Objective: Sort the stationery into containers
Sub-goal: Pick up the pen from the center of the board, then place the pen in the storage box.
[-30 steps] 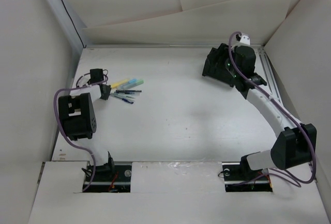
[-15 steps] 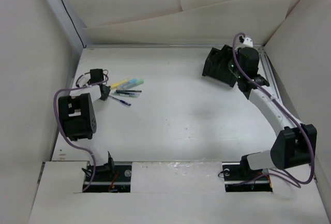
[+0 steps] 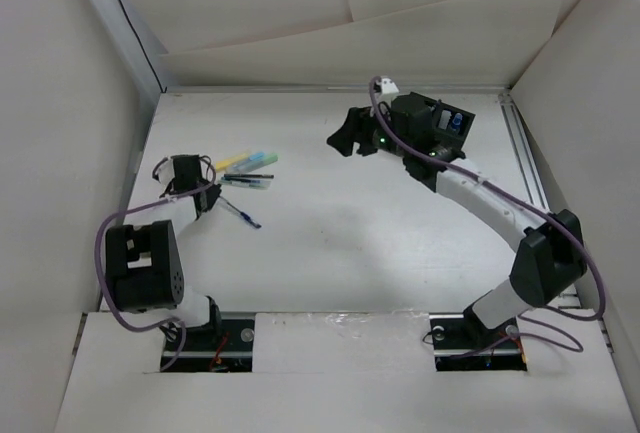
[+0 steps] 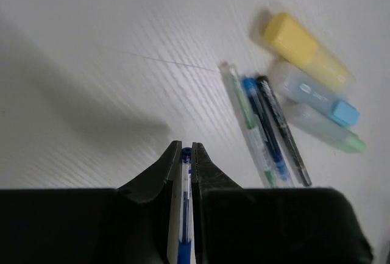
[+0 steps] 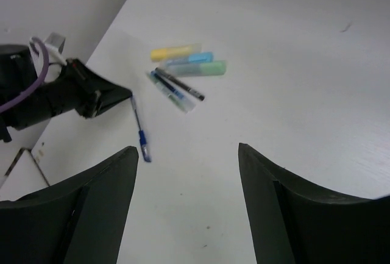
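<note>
I have the left hand (image 3: 207, 198) at the left side of the desk (image 3: 330, 253), its fingers pressed together on a blue pen (image 3: 240, 218). In the left wrist view the pen (image 4: 186, 157) sits in the narrow slot between the two fingers, gripped at one end. From above, its long axis runs out from the hand on a diagonal, toward the near right. I cannot tell whether its free end is lifted off the desk or resting on it. The rest of the stationery (image 3: 248, 168) lies just beyond this hand, a little further back: highlighters and thin pens in a loose bunch, lying roughly side by side. What matters for the next move is where the box (image 3: 445, 108) stands. It is at the far right of the desk, well apart from the left hand and on the other side of the open middle. The right arm is far nearer to it, with the box just behind that arm's wrist. The right hand (image 3: 343, 136) is spread wide and holds nothing. In its own view it faces across the desk at the bunch (image 5: 183, 75) and the held pen (image 5: 139, 131). I judge the pen needs either a long carry rightward and back or a pass to the right hand.
</note>
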### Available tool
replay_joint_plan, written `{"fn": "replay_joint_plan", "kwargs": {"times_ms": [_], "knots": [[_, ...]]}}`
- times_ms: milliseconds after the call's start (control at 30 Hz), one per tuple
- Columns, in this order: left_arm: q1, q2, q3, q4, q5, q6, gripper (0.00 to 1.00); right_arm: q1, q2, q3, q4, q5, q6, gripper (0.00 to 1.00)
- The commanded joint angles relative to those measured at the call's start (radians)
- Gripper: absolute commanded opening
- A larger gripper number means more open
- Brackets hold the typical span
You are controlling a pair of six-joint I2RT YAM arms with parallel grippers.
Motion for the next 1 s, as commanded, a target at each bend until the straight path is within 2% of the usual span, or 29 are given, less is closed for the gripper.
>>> {"fn": "replay_joint_plan", "kwargs": {"times_ms": [0, 167, 333, 467, 633, 733, 967], "knots": [[-0.037, -0.11, -0.013, 0.095, 0.032, 0.052, 0.0, 0.079, 0.022, 0.04, 0.004, -0.034, -0.022, 0.73], [-0.069, -0.193, -0.086, 0.213, 0.104, 0.075, 0.0, 0.154, 0.1, 0.04, 0.023, -0.072, -0.004, 0.73], [-0.069, -0.233, -0.159, 0.397, 0.262, 0.128, 0.0, 0.223, 0.149, 0.04, 0.073, -0.096, 0.005, 0.73], [-0.069, -0.221, -0.182, 0.474, 0.379, 0.158, 0.0, 0.223, 0.187, 0.04, 0.131, -0.173, 0.016, 0.71], [-0.143, -0.19, -0.203, 0.543, 0.459, 0.19, 0.0, 0.233, 0.266, 0.04, 0.223, -0.209, 0.036, 0.6], [-0.197, -0.19, -0.183, 0.554, 0.479, 0.211, 0.0, 0.233, 0.295, 0.061, 0.233, -0.209, 0.045, 0.59], [-0.197, -0.181, -0.194, 0.652, 0.611, 0.178, 0.0, 0.233, 0.358, 0.094, 0.243, -0.19, 0.054, 0.63]]}}
